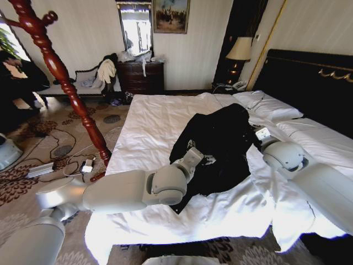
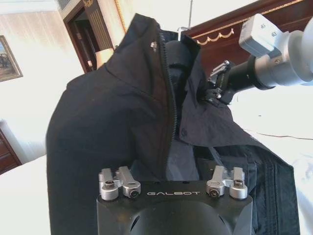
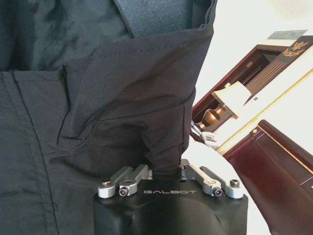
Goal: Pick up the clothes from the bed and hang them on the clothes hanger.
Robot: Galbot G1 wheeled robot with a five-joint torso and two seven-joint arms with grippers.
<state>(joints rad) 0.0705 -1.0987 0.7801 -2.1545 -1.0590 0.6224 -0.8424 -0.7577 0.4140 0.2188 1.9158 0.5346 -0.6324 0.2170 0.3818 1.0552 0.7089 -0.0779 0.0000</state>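
The black clothes are bunched into a raised heap in the middle of the bed. My right gripper is shut on a fold of the garment near its collar, holding that edge up. From the left wrist view, this right gripper pinches the open front beside the zipper. My left gripper lies against the lower front of the garment, its links spread wide, open. The clothes hanger's hook shows above the collar.
A reddish-brown wooden coat stand rises left of the bed. Cables and a power strip lie on the carpet beside it. The black headboard, pillows and a bedside lamp are on the far right.
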